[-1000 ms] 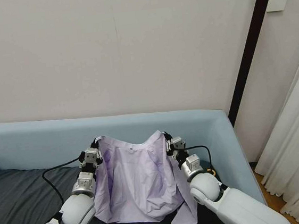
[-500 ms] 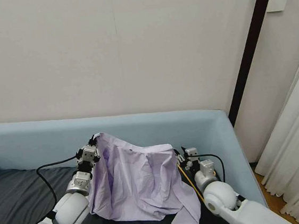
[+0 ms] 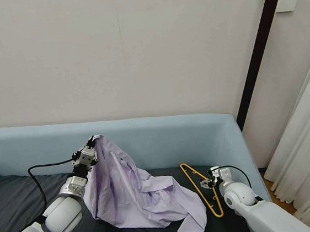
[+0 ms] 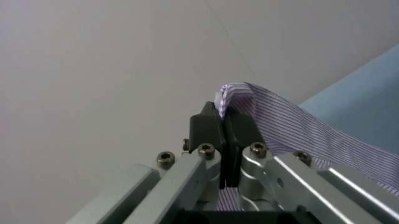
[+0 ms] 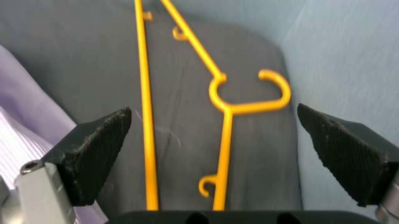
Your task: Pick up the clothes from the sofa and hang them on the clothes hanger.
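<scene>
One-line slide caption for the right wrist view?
Open right pincer above the yellow hanger lying on the dark sofa seat.

Left end effector (image 4: 223,122) tight on a fold of purple-striped shirt (image 4: 298,127), pale wall (image 4: 106,60) behind.

Lilac striped shirt (image 3: 135,193), one corner raised, slumps beside a flat-lying yellow hanger (image 5: 225,140).

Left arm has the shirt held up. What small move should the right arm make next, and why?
Probably lower the right gripper onto the hanger and close on its neck. Its fingers are open just above the hanger, which lies flat on the sofa seat, neck between them. The left gripper is shut on the shirt, holding one edge up.
</scene>
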Tool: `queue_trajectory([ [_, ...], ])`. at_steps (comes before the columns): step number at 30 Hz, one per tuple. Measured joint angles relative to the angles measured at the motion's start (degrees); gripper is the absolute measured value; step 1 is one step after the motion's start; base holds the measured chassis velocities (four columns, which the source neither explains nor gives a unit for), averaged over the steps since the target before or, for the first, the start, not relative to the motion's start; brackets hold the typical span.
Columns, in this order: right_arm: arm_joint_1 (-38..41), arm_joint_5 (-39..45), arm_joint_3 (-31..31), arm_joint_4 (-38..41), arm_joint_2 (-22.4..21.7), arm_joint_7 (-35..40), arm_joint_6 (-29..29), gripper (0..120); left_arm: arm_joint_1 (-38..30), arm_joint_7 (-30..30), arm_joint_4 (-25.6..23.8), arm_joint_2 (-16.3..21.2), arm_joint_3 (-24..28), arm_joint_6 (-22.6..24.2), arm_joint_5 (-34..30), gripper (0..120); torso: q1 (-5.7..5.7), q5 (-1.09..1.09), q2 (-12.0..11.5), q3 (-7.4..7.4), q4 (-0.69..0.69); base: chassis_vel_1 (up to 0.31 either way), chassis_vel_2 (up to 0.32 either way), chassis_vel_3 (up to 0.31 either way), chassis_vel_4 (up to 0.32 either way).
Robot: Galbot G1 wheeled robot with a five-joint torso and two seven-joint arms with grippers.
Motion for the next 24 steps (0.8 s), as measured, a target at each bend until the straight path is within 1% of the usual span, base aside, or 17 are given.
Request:
queue_trajectory([
  [1, 0.0, 0.0, 0.0, 0.0, 0.0, 0.0, 0.0, 100, 0.0, 0.0, 0.0, 0.0, 0.0, 0.0, 0.0, 0, 0.0, 0.0, 0.0, 0.0, 0.0, 0.0, 0.0, 0.0, 0.0],
  [4, 0.12, -0.12, 0.34, -1.32, 0.86, -0.73, -3.7, 100, 0.05, -0.33, 0.16, 0.22, -0.13, -0.46, 0.05, 0, 0.0, -0.01, 0.0, 0.0, 0.0, 0.0, 0.0, 0.0, 0.0],
  [10, 0.7, -0.18, 0.58, -4.13, 2.55, -0.55, -5.13, 100, 0.12, -1.03, 0.31, -0.31, -0.07, -0.51, 0.13, 0, 0.0, -0.01, 0.0, 0.0, -0.02, 0.0, 0.0, 0.0, 0.0],
  [13, 1.93, -1.34, 1.3, -8.64, 4.97, -0.37, -5.85, 100, 0.2, -1.37, 0.49, -0.86, 0.15, -0.5, 0.47, 0, 0.0, -0.01, 0.0, 0.0, 0.0, 0.0, 0.0, 0.0, 0.0],
  [14, 1.93, -1.34, 1.3, -8.64, 4.97, -0.37, -5.85, 100, 0.2, -1.37, 0.49, -0.86, 0.15, -0.5, 0.47, 0, 0.0, -0.01, 0.0, 0.0, 0.0, 0.0, 0.0, 0.0, 0.0],
  [16, 3.47, -2.75, 2.29, -13.05, 6.98, -0.73, -5.6, 100, 0.58, -1.73, 0.41, -0.94, 0.11, -0.52, 0.7, 0, 0.0, 0.0, 0.0, 0.0, -0.01, 0.0, 0.0, 0.0, 0.0],
  [17, 3.74, -2.98, 2.61, -13.83, 7.36, -0.85, -5.6, 100, 0.66, -1.84, 0.41, -0.92, 0.08, -0.56, 0.76, 0, 0.0, 0.0, 0.0, 0.0, -0.01, 0.0, 0.0, 0.0, 0.0],
  [19, 4.36, -3.94, 3.87, -16.06, 8.42, -1.46, -5.53, 92, 0.7, -2.02, 0.51, -0.9, 0.07, -0.8, 0.89, 0, 0.0, -0.01, 0.0, 0.0, 0.0, 0.0, 0.0, 0.0, 0.0],
  [20, 4.36, -3.94, 3.87, -16.06, 8.42, -1.46, -5.53, 92, 0.7, -2.02, 0.51, -0.9, 0.07, -0.8, 0.89, 0, 0.0, -0.01, 0.0, 0.0, 0.0, 0.0, 0.0, 0.0, 0.0],
  [24, 4.96, -5.52, 5.45, -19.35, 9.41, -2.27, -4.93, 75, 0.71, -2.06, 0.5, -0.81, 0.13, -1.02, 0.98, 0, 0.0, -0.01, 0.0, 0.0, -0.02, 0.0, 0.0, 0.0, 0.0],
])
